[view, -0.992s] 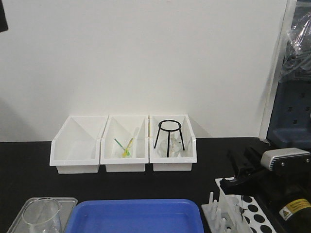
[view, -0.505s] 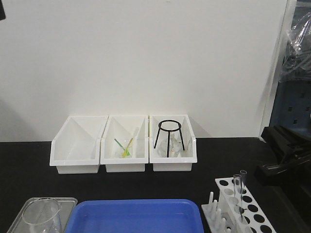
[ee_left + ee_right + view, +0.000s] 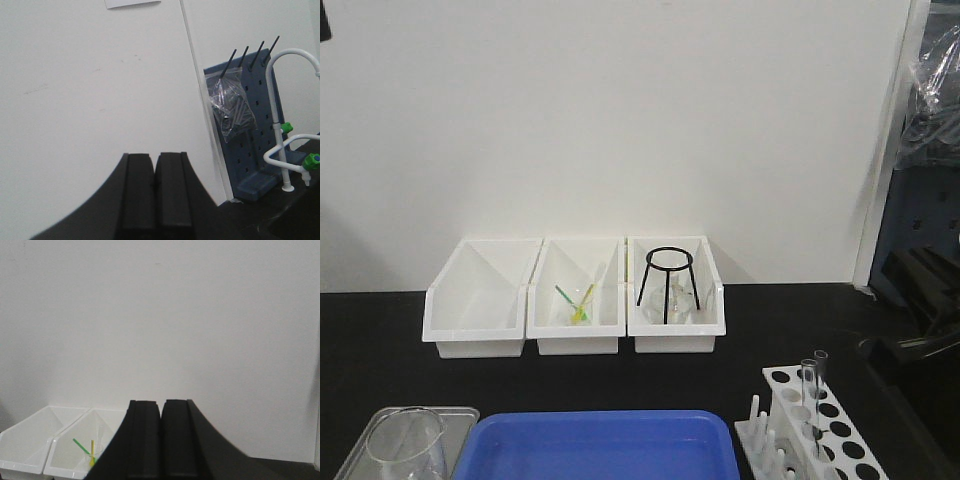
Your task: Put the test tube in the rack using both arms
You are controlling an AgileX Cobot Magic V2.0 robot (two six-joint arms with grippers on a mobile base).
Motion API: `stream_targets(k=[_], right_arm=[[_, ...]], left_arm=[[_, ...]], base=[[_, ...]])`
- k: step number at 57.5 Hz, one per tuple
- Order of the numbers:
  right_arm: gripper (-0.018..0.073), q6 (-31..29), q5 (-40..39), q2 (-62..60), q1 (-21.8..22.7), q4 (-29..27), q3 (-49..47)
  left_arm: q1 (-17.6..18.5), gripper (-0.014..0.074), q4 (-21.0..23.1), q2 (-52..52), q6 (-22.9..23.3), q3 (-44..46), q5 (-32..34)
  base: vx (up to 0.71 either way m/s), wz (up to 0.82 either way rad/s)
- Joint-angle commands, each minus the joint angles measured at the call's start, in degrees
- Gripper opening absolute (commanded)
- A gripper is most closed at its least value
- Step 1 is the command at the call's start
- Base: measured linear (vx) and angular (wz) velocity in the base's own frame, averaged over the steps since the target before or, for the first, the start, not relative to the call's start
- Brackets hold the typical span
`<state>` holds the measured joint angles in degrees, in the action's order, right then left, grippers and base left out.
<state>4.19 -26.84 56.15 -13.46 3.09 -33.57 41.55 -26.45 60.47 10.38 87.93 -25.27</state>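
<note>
The white rack (image 3: 840, 435) stands at the bottom right of the front view. Two near-identical clear test tubes (image 3: 808, 392) stand upright side by side in its holes; I cannot tell which one is the task's. No gripper touches them. A black part of my right arm (image 3: 923, 348) shows at the right edge, clear of the rack. In the right wrist view my right gripper (image 3: 161, 403) is shut and empty, raised and facing the white wall. In the left wrist view my left gripper (image 3: 155, 156) is shut and empty, also facing the wall.
Three white bins (image 3: 480, 312) stand in a row at the back; the right one holds a black tripod stand (image 3: 670, 282). A blue tray (image 3: 600, 445) and a glass beaker (image 3: 405, 448) are at the front. A blue pegboard (image 3: 250, 125) and a faucet (image 3: 280, 120) stand at the right.
My right arm has pulled back from over the rack to the right edge of the view. The tubes, hidden by it a second ago, now stand free in the rack.
</note>
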Motion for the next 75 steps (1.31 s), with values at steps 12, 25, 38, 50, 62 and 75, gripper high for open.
stream_targets(k=[12, 25, 38, 50, 62, 75], right_arm=[[-0.0011, -0.2, -4.29, -0.89, 0.09, 0.46, -1.6], [-0.0011, -0.2, -4.21, -0.89, 0.09, 0.46, -1.6], [-0.0011, -0.2, -4.15, -0.89, 0.09, 0.46, -1.6], [-0.0011, -0.2, -4.15, -0.89, 0.09, 0.46, -1.6], [-0.0011, -0.2, -4.15, -0.89, 0.09, 0.46, -1.6], [-0.0011, -0.2, -4.15, -0.89, 0.09, 0.46, -1.6]], left_arm=[[-0.14, 0.0014, -0.79, -0.76, 0.22, 1.57, 4.18], [-0.14, 0.0014, -0.69, -0.87, 0.4, 1.57, -2.42], [-1.47, 0.0014, 1.54, -1.01, 0.81, 1.5, -7.73], [-11.33, 0.0014, 14.86, -6.27, 2.07, -5.39, -2.88], [-23.9, 0.0014, 19.41, -20.18, 1.91, -27.15, 8.61], [-35.93, 0.0014, 22.39, -35.96, 1.91, -53.39, 18.16]], base=[[0.0, 0.0], [0.0, 0.0], [0.0, 0.0], [0.0, 0.0], [0.0, 0.0], [0.0, 0.0]])
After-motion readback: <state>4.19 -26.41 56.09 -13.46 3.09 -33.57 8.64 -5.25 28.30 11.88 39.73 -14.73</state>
